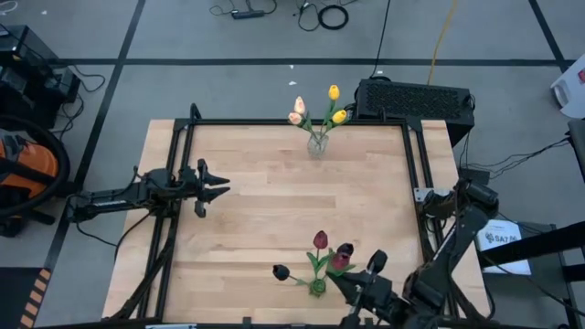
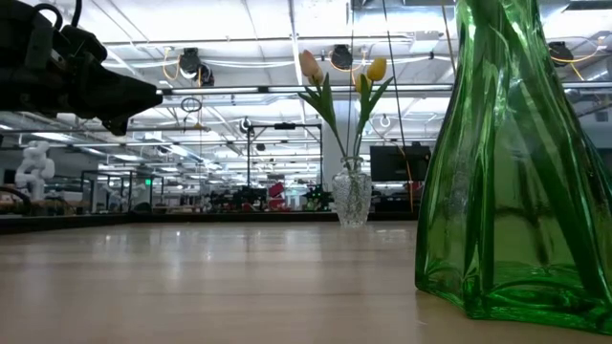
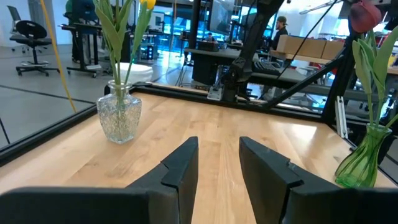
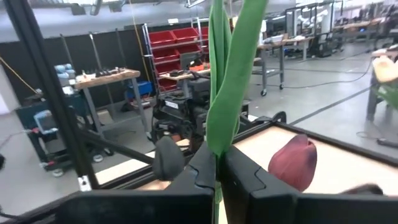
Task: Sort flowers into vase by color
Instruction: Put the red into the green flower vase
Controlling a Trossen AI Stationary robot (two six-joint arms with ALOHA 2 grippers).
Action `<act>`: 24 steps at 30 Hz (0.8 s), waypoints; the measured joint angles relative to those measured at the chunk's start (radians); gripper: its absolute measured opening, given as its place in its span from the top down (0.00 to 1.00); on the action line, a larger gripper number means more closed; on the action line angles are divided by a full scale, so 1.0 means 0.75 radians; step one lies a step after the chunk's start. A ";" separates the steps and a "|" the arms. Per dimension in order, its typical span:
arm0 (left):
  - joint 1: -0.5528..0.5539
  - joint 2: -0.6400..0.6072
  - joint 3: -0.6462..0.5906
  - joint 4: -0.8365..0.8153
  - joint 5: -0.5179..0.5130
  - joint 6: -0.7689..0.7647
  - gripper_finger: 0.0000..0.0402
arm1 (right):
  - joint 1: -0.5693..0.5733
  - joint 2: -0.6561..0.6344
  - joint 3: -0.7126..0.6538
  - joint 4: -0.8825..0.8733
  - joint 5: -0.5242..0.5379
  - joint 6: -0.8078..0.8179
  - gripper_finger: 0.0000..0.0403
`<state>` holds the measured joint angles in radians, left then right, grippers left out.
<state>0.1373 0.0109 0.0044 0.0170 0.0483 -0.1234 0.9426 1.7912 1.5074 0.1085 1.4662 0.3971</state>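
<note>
A green glass vase (image 1: 317,286) stands at the table's near edge and holds dark red (image 1: 321,239) and near-black (image 1: 281,272) tulips. It fills the right of the low view (image 2: 507,172). A clear vase (image 1: 317,143) at the far edge holds yellow (image 1: 334,92) and pale peach (image 1: 299,106) tulips. My right gripper (image 1: 345,277) is just right of the green vase, shut on a tulip's green stem. A dark red head (image 4: 295,162) shows beside its fingers. My left gripper (image 1: 218,190) hovers open over the table's left part, touching nothing. My right gripper pinches a tulip's green stem and leaf (image 4: 217,149) between its two fingers (image 4: 245,171). The leaf stands up past the fingertips. The part of the stem below the fingers is hidden by the gripper, so I cannot tell whether it sits in the green vase.
A black frame (image 1: 274,122) runs around the wooden tabletop (image 1: 292,201). A black box (image 1: 413,99) sits beyond the far right corner. Bare wood lies between the two vases. From the left wrist, the clear vase (image 3: 120,115) and green vase (image 3: 364,158) flank open table.
</note>
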 joint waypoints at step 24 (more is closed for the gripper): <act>0.000 0.000 0.000 0.000 0.000 0.000 0.69 | -0.042 0.055 0.000 -0.400 -0.030 0.287 1.00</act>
<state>0.1374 0.0109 0.0044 0.0170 0.0483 -0.1234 0.9112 1.8328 1.5074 -0.1912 1.4437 0.6123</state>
